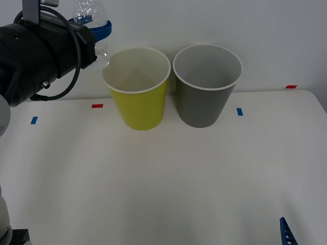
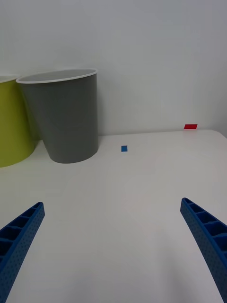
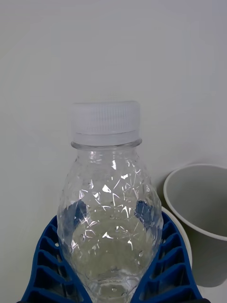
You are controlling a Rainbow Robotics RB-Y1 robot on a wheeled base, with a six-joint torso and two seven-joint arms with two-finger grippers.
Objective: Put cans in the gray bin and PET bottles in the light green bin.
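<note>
My left gripper [image 1: 98, 28] is shut on a small clear crinkled PET bottle [image 1: 91, 15] with a pale cap, held high at the back left. It hangs just left of the light green bin [image 1: 138, 102], above its rim. In the left wrist view the bottle [image 3: 109, 208] stands upright between the blue fingers [image 3: 49, 251]. The gray bin [image 1: 204, 102] stands right of the green one, almost touching it. Low at the front right, my right gripper [image 2: 111, 208] is open and holds nothing, facing the gray bin [image 2: 66, 118]. Cans are out of view.
Both bins stand at the back of the white table [image 1: 163, 178], close to the wall. Small blue tape marks [image 1: 239, 111] and red tape marks [image 1: 97, 105] lie flat on the tabletop. One blue tip of my right gripper's fingers [image 1: 286, 232] shows at the front right edge.
</note>
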